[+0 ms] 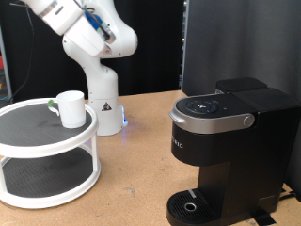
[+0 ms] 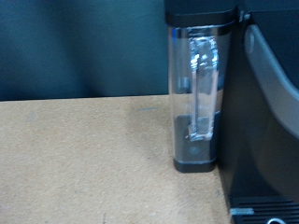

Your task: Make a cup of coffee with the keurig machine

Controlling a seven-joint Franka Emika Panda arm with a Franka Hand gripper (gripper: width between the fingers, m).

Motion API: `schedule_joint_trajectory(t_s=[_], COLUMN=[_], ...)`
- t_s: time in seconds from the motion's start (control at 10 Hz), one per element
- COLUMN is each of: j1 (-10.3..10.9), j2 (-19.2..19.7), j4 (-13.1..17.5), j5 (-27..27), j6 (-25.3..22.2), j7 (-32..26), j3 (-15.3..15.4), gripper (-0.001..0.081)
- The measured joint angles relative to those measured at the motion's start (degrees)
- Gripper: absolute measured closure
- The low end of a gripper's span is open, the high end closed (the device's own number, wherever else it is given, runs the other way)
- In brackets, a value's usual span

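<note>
One plain white cylindrical mug [image 1: 71, 107] sits on a white two-tier round stand [image 1: 47, 141], well apart from the boxy black Keurig brewer [image 1: 230, 151]. My gripper isn't in view; can't tell its opening or load. Risk: clipping the clear water tank [image 2: 196, 98]. Lettering "RIG" only partly legible.

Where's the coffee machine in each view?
Exterior view: coffee machine fills the picture's right half, standing on the table.
Wrist view: only its black side and clear water tank show in the picture's right half.
Shared landmark: the tan table. The claw shows in neither view.
</note>
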Motion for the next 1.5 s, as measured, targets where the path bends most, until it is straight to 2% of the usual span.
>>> schedule_joint_trajectory(t_s=[0.2, 0.4, 0.6, 0.7, 1.1, 1.2, 1.5], j1=[-0.96, -1.01, -1.78, -2.34, -3.72, -3.71, -4.31], j2=[-1.59, -1.41, -1.59, -1.86, -4.93, -4.73, -4.74], j4=[-0.14, -0.31, -0.81, -0.94, -0.92, -0.96, -2.76], j5=[-4.16, -1.81, 0.85, 1.11, 1.23, 1.23, 3.82], j6=[-4.28, -3.44, -3.12, -4.14, -11.0, -10.74, -5.53], j7=[-3.0, -1.92, -1.59, -1.86, -8.88, -8.38, -8.52], j3=[-1.44, -1.66, -3.13, -4.36, -11.41, -11.24, -12.27], gripper=[0.0799, 0.0799, 0.0799, 0.0799, 0.0799, 0.0799, 0.0799])
